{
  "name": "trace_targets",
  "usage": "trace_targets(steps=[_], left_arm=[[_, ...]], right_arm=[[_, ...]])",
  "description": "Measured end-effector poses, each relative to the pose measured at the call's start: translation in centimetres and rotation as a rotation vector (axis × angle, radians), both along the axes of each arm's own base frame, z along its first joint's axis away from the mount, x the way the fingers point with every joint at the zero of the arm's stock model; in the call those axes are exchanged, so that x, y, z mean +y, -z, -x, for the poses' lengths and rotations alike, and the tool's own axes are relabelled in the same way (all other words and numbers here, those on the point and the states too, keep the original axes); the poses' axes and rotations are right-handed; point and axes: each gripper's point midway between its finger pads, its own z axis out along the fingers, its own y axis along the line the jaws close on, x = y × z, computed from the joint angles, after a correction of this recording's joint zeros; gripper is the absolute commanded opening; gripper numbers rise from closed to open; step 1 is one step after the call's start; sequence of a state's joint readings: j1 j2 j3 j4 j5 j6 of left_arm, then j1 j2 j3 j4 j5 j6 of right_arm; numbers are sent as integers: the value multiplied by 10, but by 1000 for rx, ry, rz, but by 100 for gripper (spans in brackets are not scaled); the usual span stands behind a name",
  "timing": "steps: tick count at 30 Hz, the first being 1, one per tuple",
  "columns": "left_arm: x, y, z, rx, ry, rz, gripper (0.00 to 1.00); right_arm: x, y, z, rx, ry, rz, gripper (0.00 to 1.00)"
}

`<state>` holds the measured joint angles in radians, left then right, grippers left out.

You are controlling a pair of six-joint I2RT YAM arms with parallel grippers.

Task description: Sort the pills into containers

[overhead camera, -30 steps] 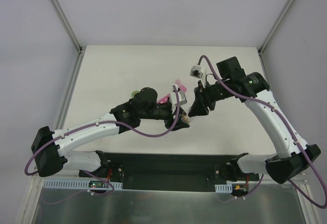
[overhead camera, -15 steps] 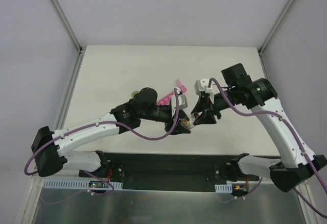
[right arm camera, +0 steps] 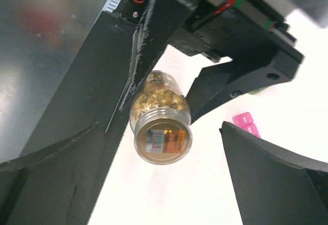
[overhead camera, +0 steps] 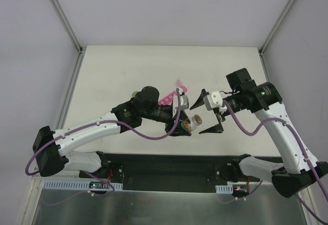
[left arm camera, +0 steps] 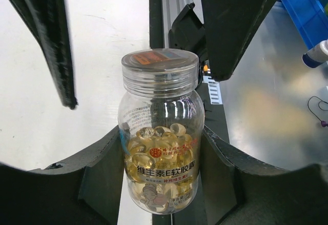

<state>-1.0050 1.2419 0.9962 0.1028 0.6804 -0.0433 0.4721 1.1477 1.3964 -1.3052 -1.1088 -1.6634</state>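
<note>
A pale bench (overhead camera: 128,66) is enclosed by white walls. Above the near half of the bench, a small clear pill bottle (left arm camera: 161,133) is gripped around its lower body by the left jaws, which are clenched against both of its sides. The bottle is held tilted, with its clear screw cap (left arm camera: 160,68) turned towards the right arm, and the cap is on. Amber softgel pills (left arm camera: 154,150) are seen through the wall and fill roughly the lower half. Chinese lettering, 维生素E软胶囊, is printed on the front label. An orange-and-white sticker is carried on the cap top, but its writing cannot be read. The right jaws are spread wide, with one finger set to each side of the capped end. They are apart from the bottle and nothing is held in them. Farther back, the pink pill organizer (overhead camera: 166,100) is seen on the bench, partly hidden behind the left arm. Whether its lids are up or down cannot be told.
</note>
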Motion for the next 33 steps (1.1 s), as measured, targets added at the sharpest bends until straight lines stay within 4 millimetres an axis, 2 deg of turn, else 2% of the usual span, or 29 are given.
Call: trace_targets(steps=[8,10,12,17,21,27,31,33], left_arm=[[2,0,-5,-8,-38,-9,0],[4,-3,-7,-17,-56,-4,0],[4,-4,-8,-21,-63,-2,0],[4,-3,-12,-26,-84,-7,0],[6,1,-17,-26,-109,-23,0],[5,-2,-18,-32,-110,-12,0],[5,-3,-14,-27,-89,-7,0],[4,-2,-8,-16,-59,-9,0]], right_arm=[[10,-16,-15,331,262,26,93],[10,-15,-18,404,332,57,86],[11,-12,-18,456,381,90,74],[13,1,-21,563,467,174,66],[13,7,-21,613,498,212,43],[8,1,-20,541,466,227,42],[5,2,-14,376,327,189,48],[2,5,-5,255,219,137,48]])
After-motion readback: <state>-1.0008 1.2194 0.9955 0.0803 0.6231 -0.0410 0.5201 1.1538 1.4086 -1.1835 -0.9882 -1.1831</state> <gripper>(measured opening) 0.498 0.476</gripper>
